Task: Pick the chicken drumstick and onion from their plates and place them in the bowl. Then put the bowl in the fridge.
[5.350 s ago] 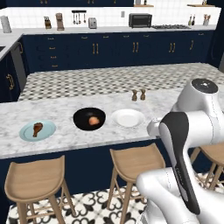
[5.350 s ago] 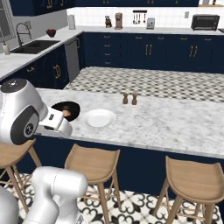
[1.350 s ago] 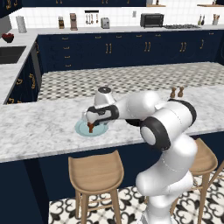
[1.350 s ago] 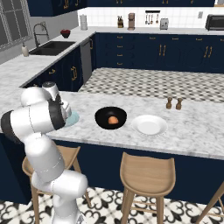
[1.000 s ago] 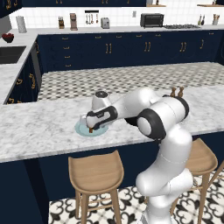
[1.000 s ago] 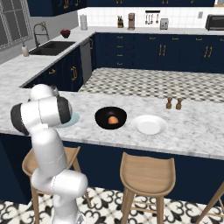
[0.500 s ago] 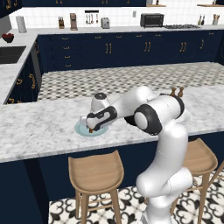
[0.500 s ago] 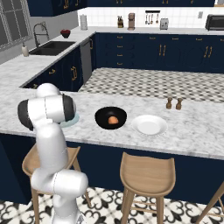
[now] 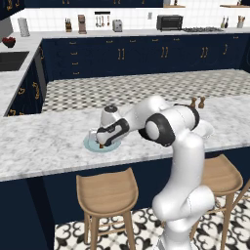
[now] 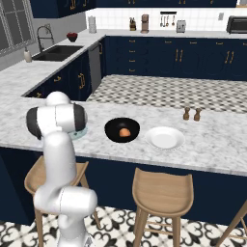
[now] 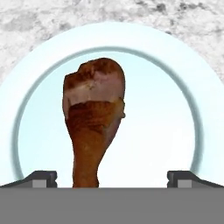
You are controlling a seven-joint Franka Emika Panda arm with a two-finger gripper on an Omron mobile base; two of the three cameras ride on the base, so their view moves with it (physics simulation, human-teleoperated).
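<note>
A reddish-brown chicken drumstick lies on the light blue plate, its meaty end away from the hand. My gripper hangs just above it, open. The thin bone end lies between the fingertips, nearer the left one. In the left base view the gripper sits low over the light blue plate on the marble counter. The onion rests inside the black bowl, with the white plate to its right. The fridge is out of view.
Two small shakers stand on the counter behind the white plate. Wooden stools are lined up under the counter's near edge. A sink is set in the side counter at the far left.
The hand has stayed low over the light blue plate and the drumstick. The arm's elbow has swung closer over the counter. The jaws have stayed open.
</note>
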